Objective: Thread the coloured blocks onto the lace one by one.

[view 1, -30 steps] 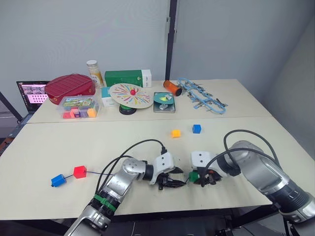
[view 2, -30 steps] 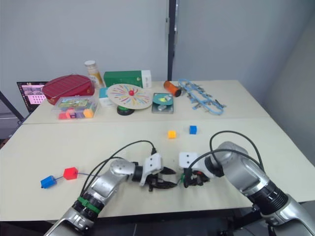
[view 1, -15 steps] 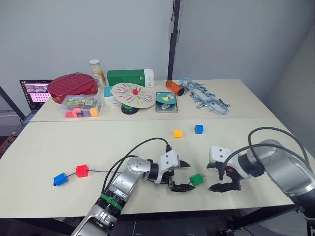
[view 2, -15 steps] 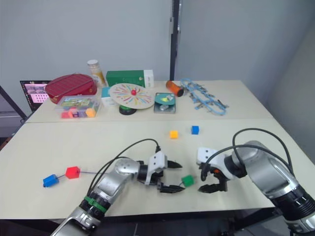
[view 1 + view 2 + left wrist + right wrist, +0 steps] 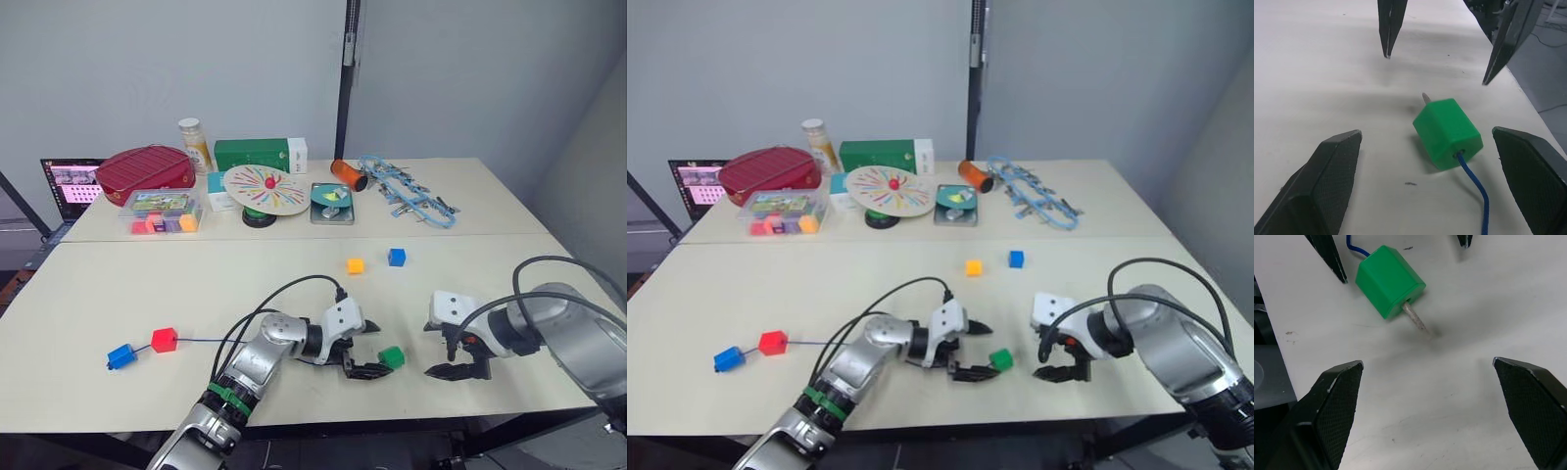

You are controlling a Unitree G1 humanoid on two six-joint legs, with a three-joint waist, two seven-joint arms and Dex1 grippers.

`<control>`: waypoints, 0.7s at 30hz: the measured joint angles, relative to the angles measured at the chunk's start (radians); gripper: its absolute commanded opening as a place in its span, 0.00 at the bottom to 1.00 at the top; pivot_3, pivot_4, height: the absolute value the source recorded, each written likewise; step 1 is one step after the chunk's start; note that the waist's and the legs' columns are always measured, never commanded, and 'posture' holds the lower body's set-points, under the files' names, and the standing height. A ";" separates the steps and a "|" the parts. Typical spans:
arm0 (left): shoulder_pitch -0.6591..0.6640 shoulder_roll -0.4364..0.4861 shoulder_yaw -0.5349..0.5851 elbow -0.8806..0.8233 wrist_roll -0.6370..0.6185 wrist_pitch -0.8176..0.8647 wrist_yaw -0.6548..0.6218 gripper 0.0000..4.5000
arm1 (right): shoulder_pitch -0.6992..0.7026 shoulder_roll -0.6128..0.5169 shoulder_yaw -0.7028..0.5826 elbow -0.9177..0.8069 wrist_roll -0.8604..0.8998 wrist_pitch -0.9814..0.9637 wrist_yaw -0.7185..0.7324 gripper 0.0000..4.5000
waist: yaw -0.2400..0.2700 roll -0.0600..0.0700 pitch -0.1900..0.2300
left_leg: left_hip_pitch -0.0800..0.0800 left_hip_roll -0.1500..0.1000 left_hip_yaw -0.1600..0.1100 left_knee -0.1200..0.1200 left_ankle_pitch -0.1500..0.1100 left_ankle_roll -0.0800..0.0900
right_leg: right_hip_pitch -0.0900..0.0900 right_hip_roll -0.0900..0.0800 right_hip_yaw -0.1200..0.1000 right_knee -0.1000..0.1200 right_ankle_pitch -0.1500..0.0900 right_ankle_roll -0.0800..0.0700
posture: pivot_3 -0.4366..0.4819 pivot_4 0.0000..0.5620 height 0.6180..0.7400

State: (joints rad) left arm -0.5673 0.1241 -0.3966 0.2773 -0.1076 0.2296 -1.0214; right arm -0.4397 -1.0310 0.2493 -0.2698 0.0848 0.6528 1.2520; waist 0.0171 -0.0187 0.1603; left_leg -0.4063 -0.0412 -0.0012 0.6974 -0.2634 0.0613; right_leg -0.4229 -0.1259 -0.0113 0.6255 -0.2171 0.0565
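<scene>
Green block [image 5: 391, 357] lying free on the desk [image 5: 118, 284] near its front edge, between the two grippers and touched by neither. Threaded already: dark-blue lace [image 5: 1476, 188] entering one face, pale stiff tip [image 5: 1417, 322] poking out of the opposite face and resting on the desk surface. Left gripper [image 5: 364, 350] just beside the block, fingers spread wide, holding nothing. Right gripper [image 5: 458, 356] a little apart on the block's other side, likewise spread wide and empty, fingers pointing toward the block. From the block, lace trailing back under the left gripper and across the desk to the left, passing through a red block [image 5: 164, 340] and ending at a blue block [image 5: 120, 357] near the left edge; those two sitting close together on the cord. Further back, near the middle of the desk, an orange-yellow block [image 5: 355, 265] and a second blue block [image 5: 395, 257] side by side, loose, well apart from the lace.
</scene>
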 measured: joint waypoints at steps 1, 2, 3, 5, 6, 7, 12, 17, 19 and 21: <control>0.000 -0.008 -0.001 0.000 0.001 0.005 0.006 1.00 | -0.005 0.006 0.008 0.009 -0.005 -0.012 -0.005 1.00 | 0.000 0.000 0.000 | 0.000 0.000 0.000 0.000 0.000 0.000 | 0.000 0.000 0.000 0.000 0.000 0.000 | 0.48 0.27 1.00; 0.000 -0.018 -0.007 -0.001 0.004 0.017 0.018 1.00 | -0.016 0.022 0.020 0.030 -0.021 -0.041 -0.014 1.00 | -0.001 0.000 0.000 | 0.000 0.000 0.000 0.000 0.000 0.000 | 0.000 0.000 0.000 0.000 0.000 0.000 | 0.48 0.27 1.00; 0.000 -0.026 -0.014 -0.001 0.006 0.024 0.026 1.00 | -0.022 0.032 0.029 0.042 -0.029 -0.061 -0.018 1.00 | -0.001 0.000 0.000 | 0.000 0.000 0.000 0.000 0.000 0.000 | 0.000 0.000 0.000 0.000 0.000 0.000 | 0.48 0.27 1.00; 0.002 -0.036 -0.027 -0.003 0.009 0.040 0.033 1.00 | -0.033 0.042 0.056 0.065 -0.046 -0.092 -0.019 1.00 | -0.002 0.000 0.000 | 0.000 0.000 0.000 0.000 0.000 0.000 | -0.001 0.000 0.000 0.001 0.000 0.000 | 0.48 0.27 1.00; 0.003 -0.037 -0.034 -0.006 0.012 0.047 0.039 1.00 | -0.039 0.045 0.068 0.074 -0.058 -0.100 -0.018 1.00 | -0.003 0.000 0.000 | 0.000 0.000 0.000 0.000 0.000 0.000 | -0.001 0.000 0.000 0.000 0.000 0.000 | 0.48 0.27 1.00; 0.005 -0.038 -0.040 -0.007 0.016 0.058 0.048 1.00 | -0.047 0.045 0.083 0.086 -0.068 -0.111 -0.016 1.00 | -0.003 0.000 0.000 | 0.000 0.000 0.000 0.000 0.000 0.000 | 0.000 0.000 0.000 0.000 0.000 0.000 | 0.48 0.27 1.00; 0.017 -0.046 -0.048 -0.025 0.030 0.080 0.090 0.67 | -0.067 0.050 0.098 0.120 -0.098 -0.155 -0.007 1.00 | -0.002 0.000 0.000 | 0.000 0.000 0.000 0.000 0.000 0.000 | 0.000 0.000 0.000 0.000 0.000 0.000 | 0.48 0.27 1.00; 0.018 -0.046 -0.051 -0.035 0.029 0.100 0.104 0.31 | -0.075 0.060 0.099 0.133 -0.104 -0.164 0.009 1.00 | -0.002 0.000 0.000 | 0.000 0.000 0.000 0.000 0.000 0.000 | 0.000 0.000 0.000 0.000 0.000 0.000 | 0.48 0.27 1.00; 0.019 -0.041 -0.055 -0.041 0.029 0.102 0.105 0.28 | -0.075 0.062 0.099 0.133 -0.104 -0.164 0.015 1.00 | -0.002 0.000 0.000 | 0.000 0.000 0.000 0.000 0.000 0.000 | 0.000 0.000 0.000 0.000 0.000 0.000 | 0.48 0.27 1.00; 0.019 -0.036 -0.057 -0.044 0.029 0.102 0.105 0.28 | -0.075 0.063 0.099 0.132 -0.103 -0.166 0.024 1.00 | -0.003 0.000 0.000 | 0.000 0.000 0.000 0.000 0.000 0.000 | 0.000 0.000 0.000 0.000 0.000 0.000 | 0.48 0.27 1.00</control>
State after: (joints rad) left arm -0.5480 0.0885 -0.4532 0.2333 -0.0782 0.3314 -0.9165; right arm -0.5144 -0.9676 0.3483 -0.1381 -0.0186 0.4872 1.2757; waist 0.0144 -0.0187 0.1603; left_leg -0.4062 -0.0412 -0.0011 0.6973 -0.2633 0.0610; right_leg -0.4233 -0.1258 -0.0111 0.6258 -0.2171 0.0565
